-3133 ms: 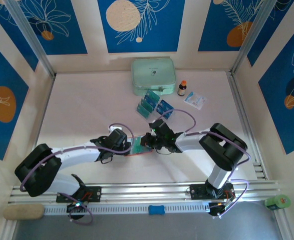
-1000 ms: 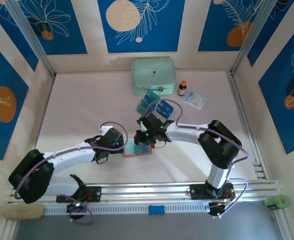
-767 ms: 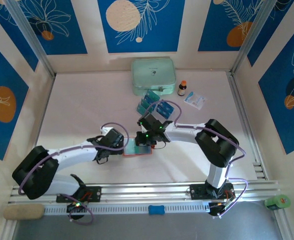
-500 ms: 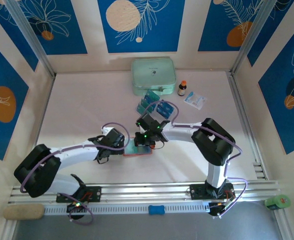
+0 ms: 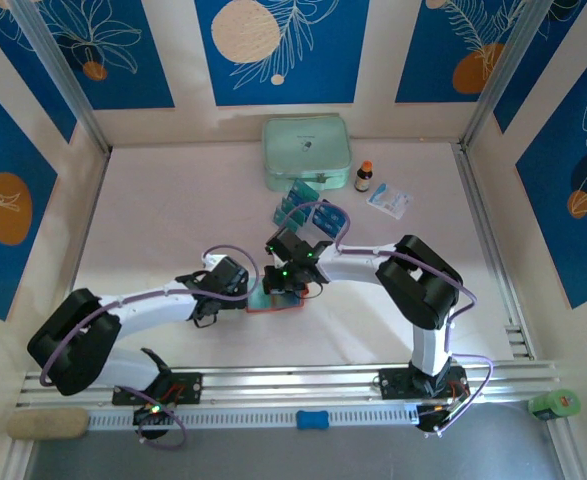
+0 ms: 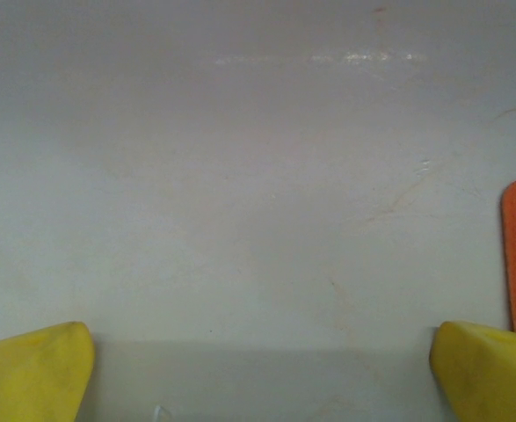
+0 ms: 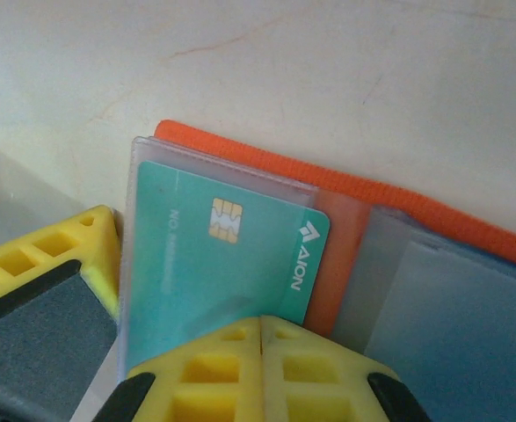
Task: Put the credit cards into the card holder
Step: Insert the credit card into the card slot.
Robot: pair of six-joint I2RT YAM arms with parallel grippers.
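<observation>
Right wrist view cuts off much of the card holder [image 7: 345, 186]. Its orange, woven-looking rim runs from 11 o'clock toward 3 o'clock, and the frosted plastic sleeves at 4 o'clock run out of frame. One credit card [image 7: 214, 264], smooth teal with a gold chip and white lettering, lies under a clear sleeve. Its lower edge is hidden behind the right gripper [image 7: 262, 347], whose ribbed yellow tips are pressed together with no gap. Whether they touch the card cannot be told. At 8 o'clock a second yellow finger [image 7: 29, 255] with a grey rubbery pad is partly cut off.

Left wrist view has the left gripper [image 6: 258, 374] spread wide over the pale, faintly scuffed tabletop [image 6: 258, 176]. Its rounded yellow tips sit at 7 and 5 o'clock, and a sliver of the holder's orange edge shows at 3 o'clock.

Top external view puts the holder [image 5: 288, 306] toward 6 o'clock of centre, largely covered by both wrists. More credit cards [image 5: 295, 203] sit at its 12 o'clock, too small to read.
</observation>
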